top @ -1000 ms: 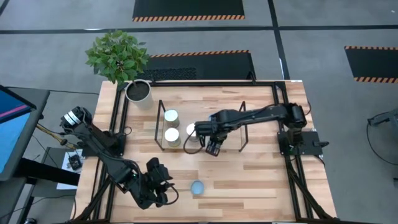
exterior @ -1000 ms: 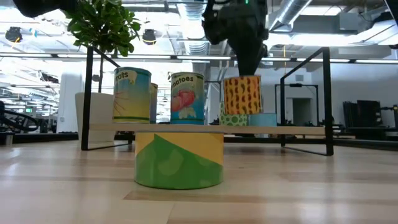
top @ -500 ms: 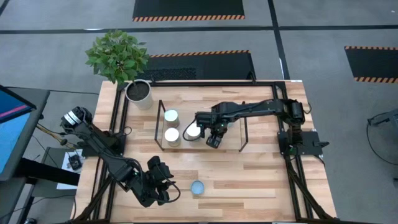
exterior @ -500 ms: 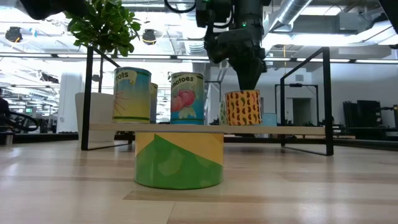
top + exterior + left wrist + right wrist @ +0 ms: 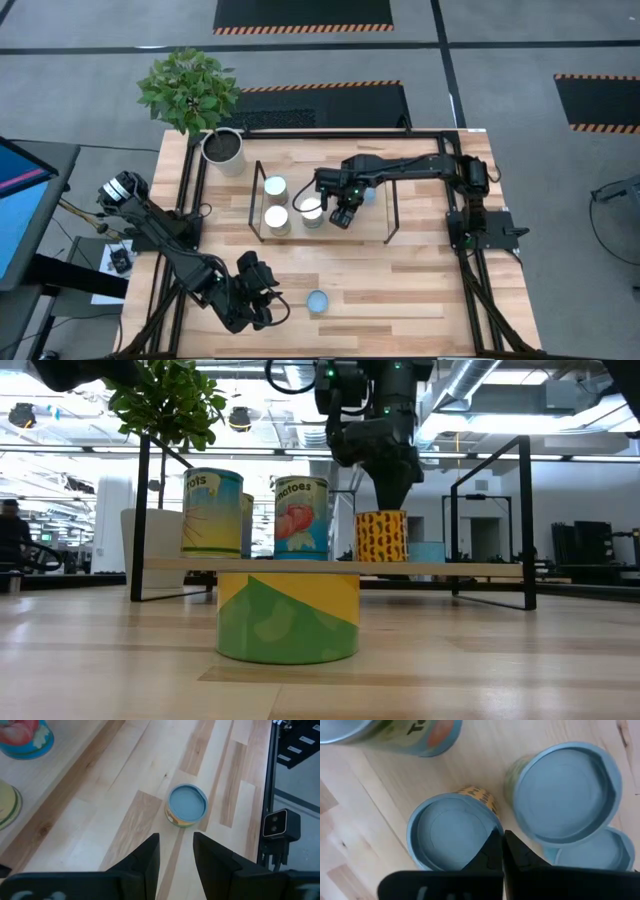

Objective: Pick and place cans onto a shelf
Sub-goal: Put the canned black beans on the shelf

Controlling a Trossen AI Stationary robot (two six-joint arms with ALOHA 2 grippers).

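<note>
Currently the right hand (image 5: 340,216) hangs over the shelf (image 5: 375,232), fingers pinched together on the rim of the yellow spotted can (image 5: 381,536) that stands on the shelf board. In the high view, two white-topped cans (image 5: 275,187) sit at the shelf's 9 o'clock end, with a third (image 5: 311,210) just beside the hand. One blue-topped can (image 5: 317,300) remains on the tabletop (image 5: 400,290) toward 6 o'clock, near the left hand (image 5: 262,298), whose fingers stand apart and empty.

We judge these cans rigid and fairly light; the smooth metal and glossy labels are probably slippery. A side grasp across the cylinder wall, mid-height, looks safest; the lid rim offers enough purchase too.

Hard to read: the right arm covers the shelf's middle from above, so the can count there is uncertain. The right wrist view shows blue lids (image 5: 564,792) crowded close, one cut off at the edge. In the low view, the green-and-yellow can (image 5: 288,617) blocks part of the shelf behind.
</note>
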